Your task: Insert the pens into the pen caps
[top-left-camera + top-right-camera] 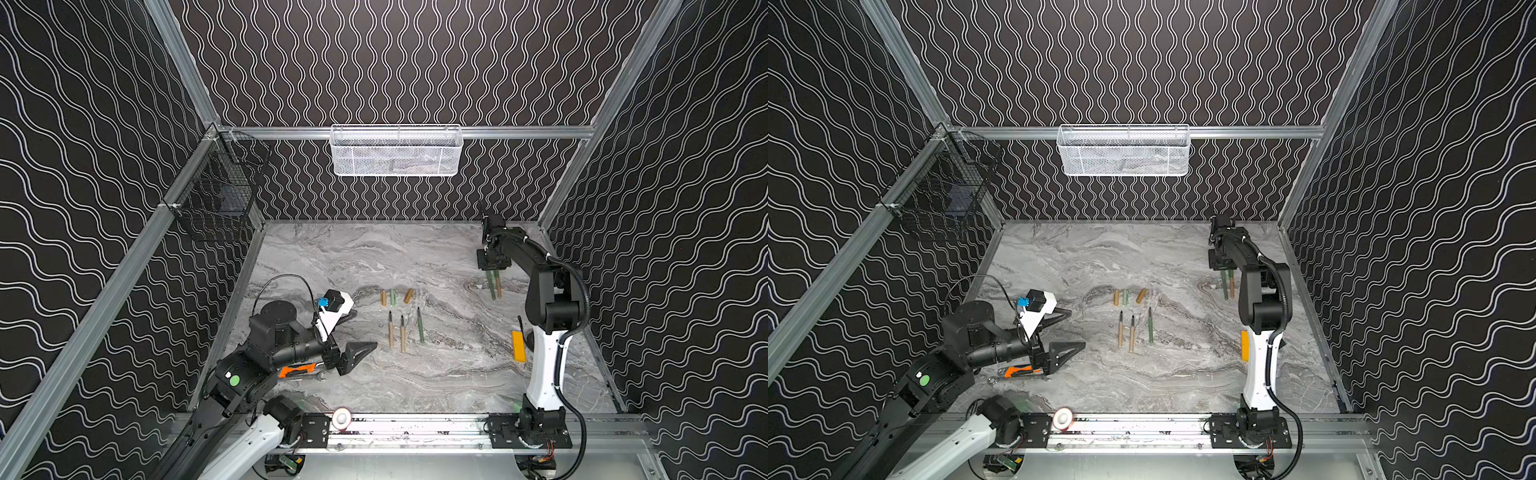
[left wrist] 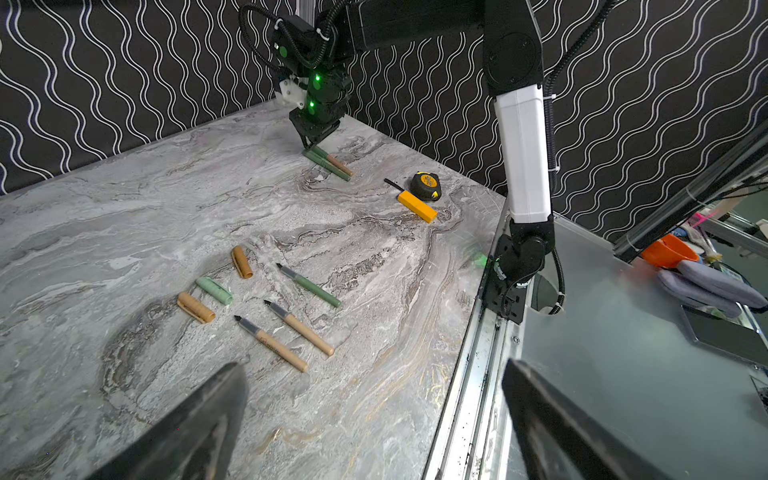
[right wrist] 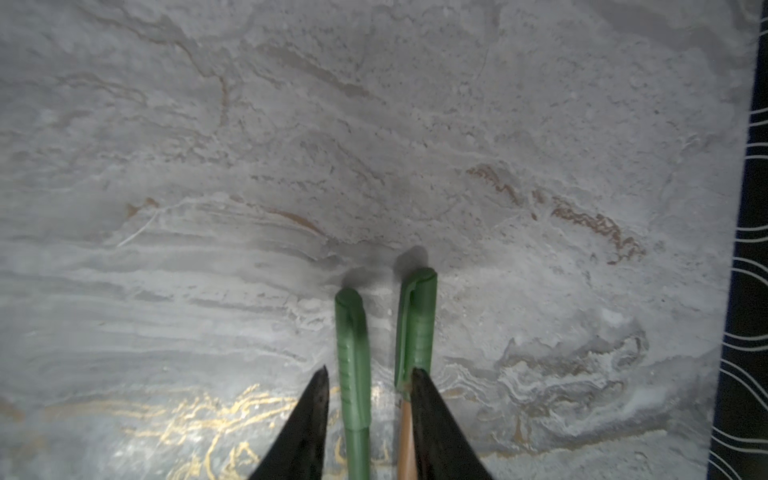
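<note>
Three uncapped pens lie mid-table in both top views: two tan (image 1: 391, 330) (image 1: 402, 334) and one green (image 1: 420, 326). Just behind them lie three pen caps, tan (image 1: 383, 298), green (image 1: 392, 297) and tan (image 1: 409, 296). At the far right, a green capped pen (image 3: 352, 353) lies on the table beside a tan pen with a green cap (image 3: 415, 324). My right gripper (image 3: 370, 374) points down over both of these pens, open. My left gripper (image 1: 365, 328) stands wide open and empty, left of the loose pens.
An orange-handled wrench (image 1: 297, 370) lies under my left arm. A yellow block (image 1: 518, 345) and a tape measure (image 2: 426, 185) sit near the right arm's base. A white mesh basket (image 1: 397, 151) hangs on the back wall, and a black wire basket (image 1: 220, 199) hangs on the left wall.
</note>
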`<state>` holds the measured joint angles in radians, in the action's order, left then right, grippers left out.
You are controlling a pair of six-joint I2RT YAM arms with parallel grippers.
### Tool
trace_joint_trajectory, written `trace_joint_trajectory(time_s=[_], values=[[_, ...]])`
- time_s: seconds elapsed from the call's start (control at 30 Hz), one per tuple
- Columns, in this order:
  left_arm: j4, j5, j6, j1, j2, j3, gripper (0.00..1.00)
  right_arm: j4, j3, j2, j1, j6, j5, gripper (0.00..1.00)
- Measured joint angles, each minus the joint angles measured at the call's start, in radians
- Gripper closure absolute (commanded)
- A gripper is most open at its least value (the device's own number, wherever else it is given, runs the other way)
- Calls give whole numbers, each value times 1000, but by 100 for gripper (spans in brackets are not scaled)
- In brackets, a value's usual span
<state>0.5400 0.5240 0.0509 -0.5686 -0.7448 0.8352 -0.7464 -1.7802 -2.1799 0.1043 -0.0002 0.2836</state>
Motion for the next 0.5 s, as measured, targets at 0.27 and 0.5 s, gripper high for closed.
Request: trace_joint_trajectory(time_s=[0.27,0.5], values=[[0,-26,-1,0,-5,0,1,74,259,253,135,31,-108,56],[2,-49,-1,0,-12,0,1,208,551,449,370,142,-254,54]])
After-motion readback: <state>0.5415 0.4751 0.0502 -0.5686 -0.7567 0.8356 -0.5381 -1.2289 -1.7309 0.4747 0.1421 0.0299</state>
